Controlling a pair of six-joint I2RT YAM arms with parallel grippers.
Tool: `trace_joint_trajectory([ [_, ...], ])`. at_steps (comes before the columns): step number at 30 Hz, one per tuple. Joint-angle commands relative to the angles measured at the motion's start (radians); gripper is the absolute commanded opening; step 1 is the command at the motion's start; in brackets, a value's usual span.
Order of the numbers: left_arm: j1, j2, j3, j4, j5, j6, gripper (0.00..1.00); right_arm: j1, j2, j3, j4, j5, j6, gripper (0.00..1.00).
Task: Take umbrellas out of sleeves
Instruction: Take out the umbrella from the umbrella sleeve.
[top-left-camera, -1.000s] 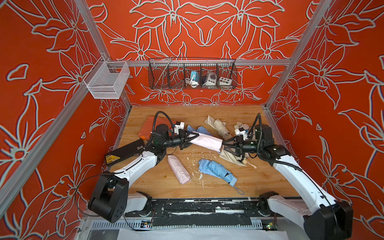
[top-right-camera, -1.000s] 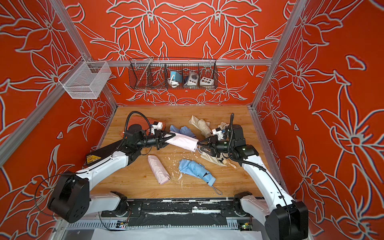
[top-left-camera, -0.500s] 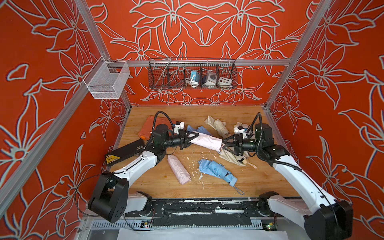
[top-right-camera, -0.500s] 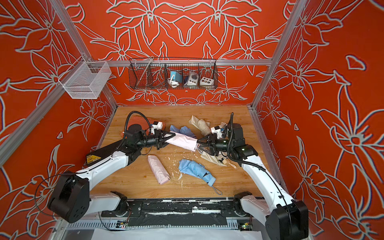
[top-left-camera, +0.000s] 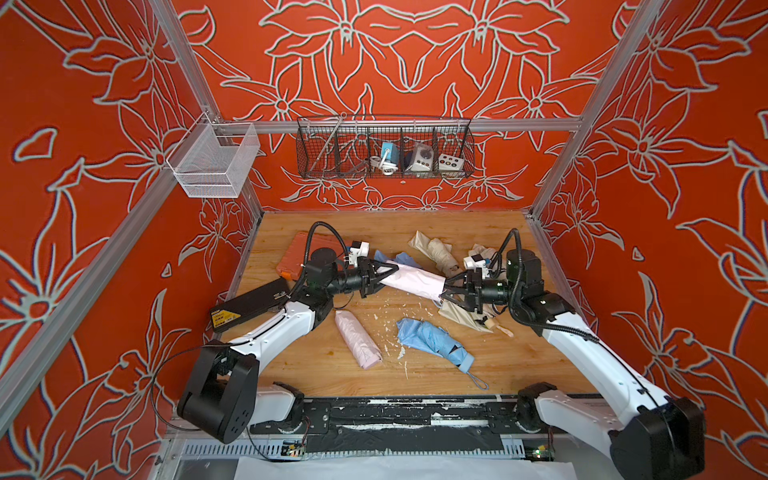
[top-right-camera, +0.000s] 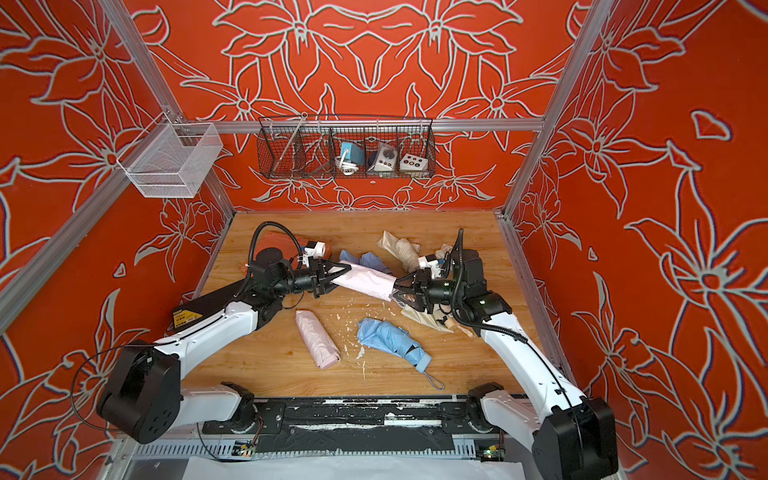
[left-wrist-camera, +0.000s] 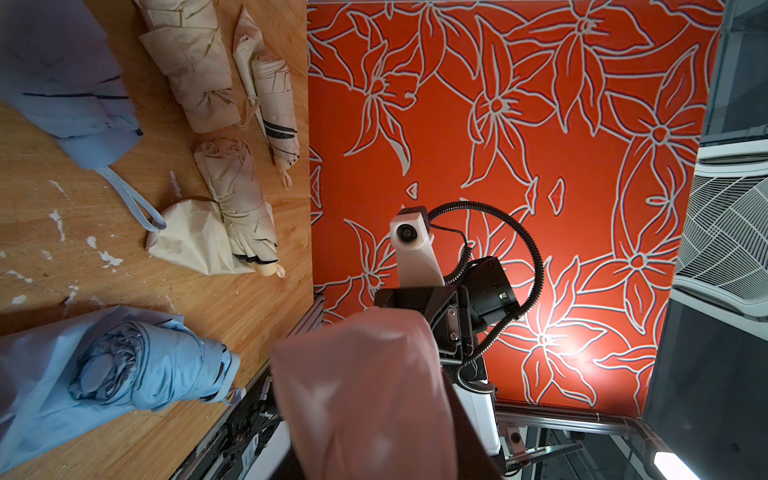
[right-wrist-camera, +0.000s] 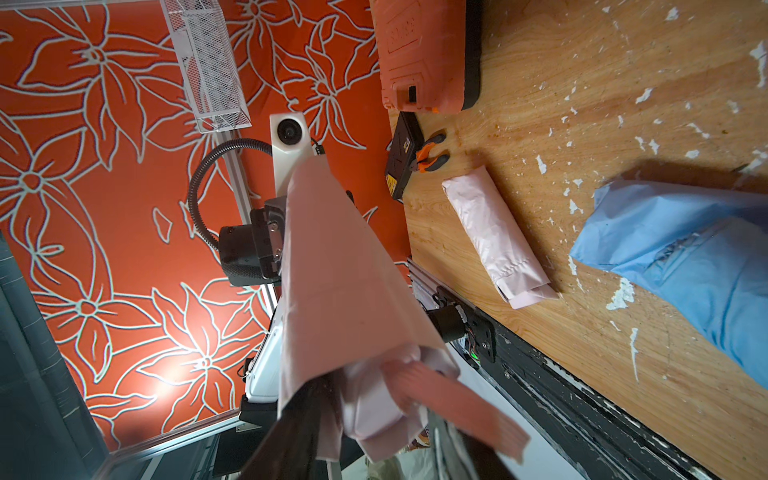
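right claw (top-left-camera: 445, 291) had moved in onto the open end of the pink sleeve (top-left-camera: 415, 280), held above the tabletop (top-left-camera: 519, 365); couldn't tell if it gripped. left claw (top-left-camera: 384, 274) clamped the sleeve's closed tip. pink umbrella (right-wrist-camera: 382, 399) barely poked out. second pink bundle (top-left-camera: 357, 340) looked fully sleeved, blue umbrella (top-left-camera: 432, 340) partly out.

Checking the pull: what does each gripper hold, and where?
Left gripper: jaws on the closed tip of the pink sleeve. Right gripper: jaws at its mouth, on the umbrella poking out.
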Motion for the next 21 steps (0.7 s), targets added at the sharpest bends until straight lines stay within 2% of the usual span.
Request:
trace_joint_trajectory([
  [1,0.007,-0.005,0.022,0.07,0.026,0.006,0.08,0.012,-0.012,-0.012,0.054,-0.012,0.038,0.42],
  [7,0.006,-0.006,0.024,0.07,0.029,0.008,0.08,0.024,-0.012,-0.023,0.087,-0.002,0.066,0.42],
  [14,0.006,-0.004,0.023,0.096,0.029,-0.015,0.08,0.055,0.017,-0.015,0.107,0.01,0.07,0.47],
  [21,0.005,-0.002,0.016,0.098,0.03,-0.017,0.09,0.08,0.043,-0.006,0.146,0.017,0.082,0.43],
])
